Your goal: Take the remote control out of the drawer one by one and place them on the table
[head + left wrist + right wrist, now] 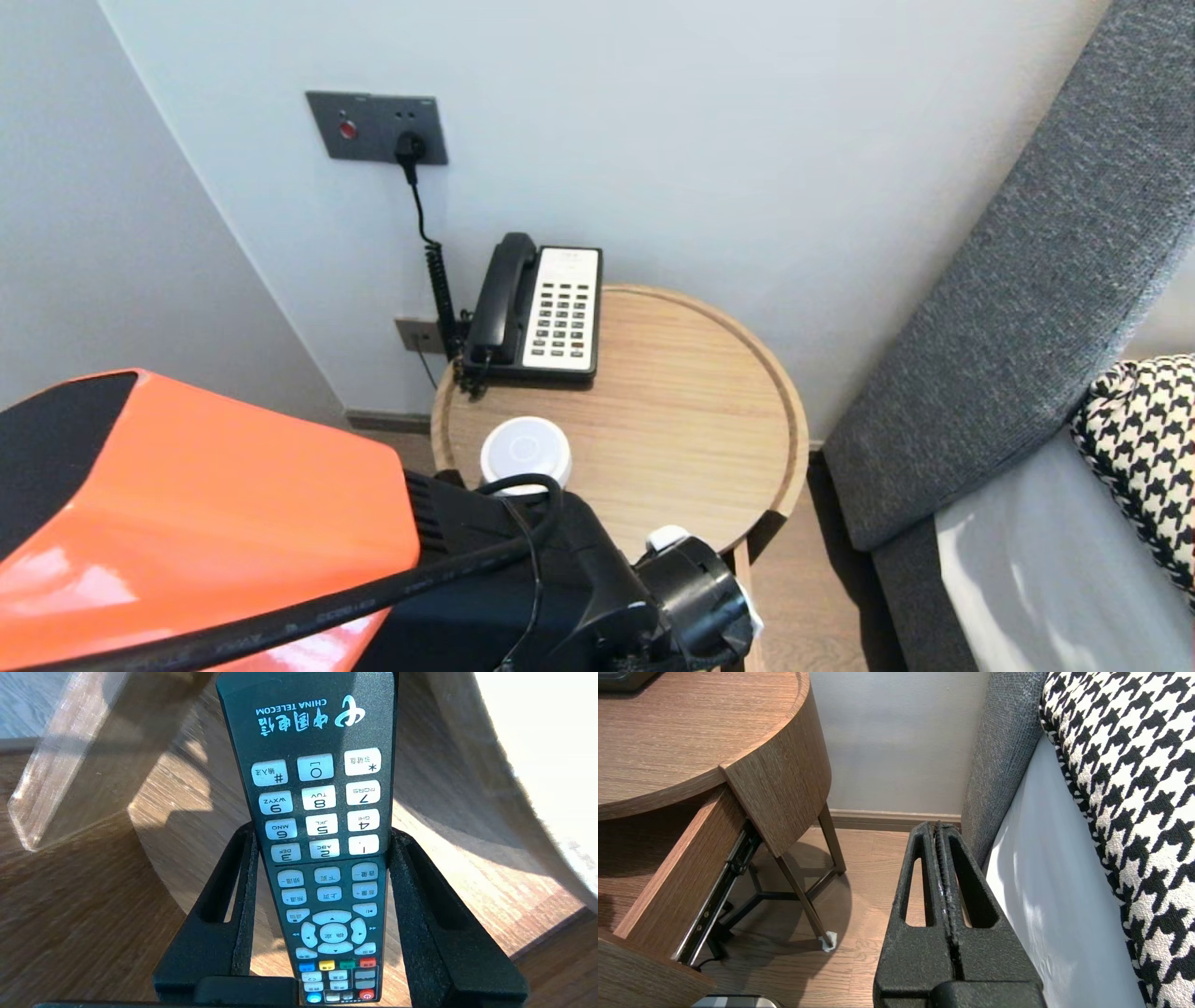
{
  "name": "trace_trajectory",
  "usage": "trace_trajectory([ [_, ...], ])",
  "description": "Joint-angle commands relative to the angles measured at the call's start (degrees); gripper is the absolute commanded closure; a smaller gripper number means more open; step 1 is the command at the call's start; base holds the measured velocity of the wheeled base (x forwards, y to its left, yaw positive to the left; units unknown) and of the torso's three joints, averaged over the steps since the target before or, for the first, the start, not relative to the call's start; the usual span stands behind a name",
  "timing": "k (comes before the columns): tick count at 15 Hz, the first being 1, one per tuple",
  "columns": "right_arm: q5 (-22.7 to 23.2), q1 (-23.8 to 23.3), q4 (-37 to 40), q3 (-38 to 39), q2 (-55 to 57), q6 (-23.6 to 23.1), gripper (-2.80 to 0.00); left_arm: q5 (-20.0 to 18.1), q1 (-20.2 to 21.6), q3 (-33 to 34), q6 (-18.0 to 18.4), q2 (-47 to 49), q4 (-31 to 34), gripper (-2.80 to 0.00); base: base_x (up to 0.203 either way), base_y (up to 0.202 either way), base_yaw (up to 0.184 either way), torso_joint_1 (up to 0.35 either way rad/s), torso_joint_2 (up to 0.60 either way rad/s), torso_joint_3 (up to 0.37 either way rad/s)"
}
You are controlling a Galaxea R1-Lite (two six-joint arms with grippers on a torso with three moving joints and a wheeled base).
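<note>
The left hand (322, 833) pinches a remote (327, 877) across its narrow width, one finger on each long side, level with the lowest rows of the number pad. That grip uses the two flat, parallel edges, so the remote cannot easily twist. Its keys face the wrist camera and the logo end points away, toward the top of the frame. The remote hangs clear of everything. Below it lies a pale wood surface with a curved wall, probably the inside of the open drawer (668, 882), though the close view makes that hard to confirm. A clear plastic stand (60, 765) sits at the upper left of that view.

In the head view the left arm (205, 523) fills the lower left, reaching in below the near edge of the round bench (691, 392). A phone (541, 308) sits at the back of the bench, close to the wall its cord plugs into, and a white lid (526, 451) sits near the front.

The right hand (941, 828) is pressed together and holds nothing. It is parked low beside the bed (1004, 742), well away from the drawer.
</note>
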Motion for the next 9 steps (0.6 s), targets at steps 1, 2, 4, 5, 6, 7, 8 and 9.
trace_trajectory([
  [1, 0.0, 0.0, 0.0, 1.4, 0.0, 0.0, 0.0, 0.1, 0.0, 0.4, -0.5, -0.9, 0.5, 0.0, 0.0, 0.0, 0.0, 0.0, 0.0, 0.0],
  [2, 0.0, 0.0, 0.0, 1.4, 0.0, 0.0, 0.0, 0.1, 0.0, 0.5, -0.5, -1.1, 0.6, 0.0, 0.0, 0.0, 0.0, 0.0, 0.0, 0.0],
  [4, 0.0, 0.0, 0.0, 1.4, 0.0, 0.0, 0.0, 0.0, -0.1, 0.7, -0.7, -1.1, 0.6, 0.0, 0.0, 0.0, 0.0, 0.0, 0.0, 0.0],
  [5, 0.0, 0.0, 0.0, 1.4, 0.0, 0.0, 0.0, 0.0, -0.2, 1.0, -0.8, -1.2, 0.4, 0.0, 0.0, 0.0, 0.0, 0.0, 0.0, 0.0],
  [6, 0.0, 0.0, 0.0, 1.4, 0.0, 0.0, 0.0, 0.0, -0.2, 1.2, -0.8, -1.7, 0.4, 0.0, 0.0, 0.0, 0.0, 0.0, 0.0, 0.0],
  [7, 0.0, 0.0, 0.0, 1.4, 0.0, 0.0, 0.0, 0.1, -0.2, 1.4, -1.0, -1.8, 0.4, 0.0, 0.0, 0.0, 0.0, 0.0, 0.0, 0.0],
  [8, 0.0, 0.0, 0.0, 1.4, 0.0, 0.0, 0.0, 0.2, -0.2, 1.4, -1.6, -1.9, 0.6, 0.0, 0.0, 0.0, 0.0, 0.0, 0.0, 0.0],
  [9, 0.0, 0.0, 0.0, 1.4, 0.0, 0.0, 0.0, 0.8, -0.2, 1.3, -2.6, -1.9, 0.8, 0.0, 0.0, 0.0, 0.0, 0.0, 0.0, 0.0],
])
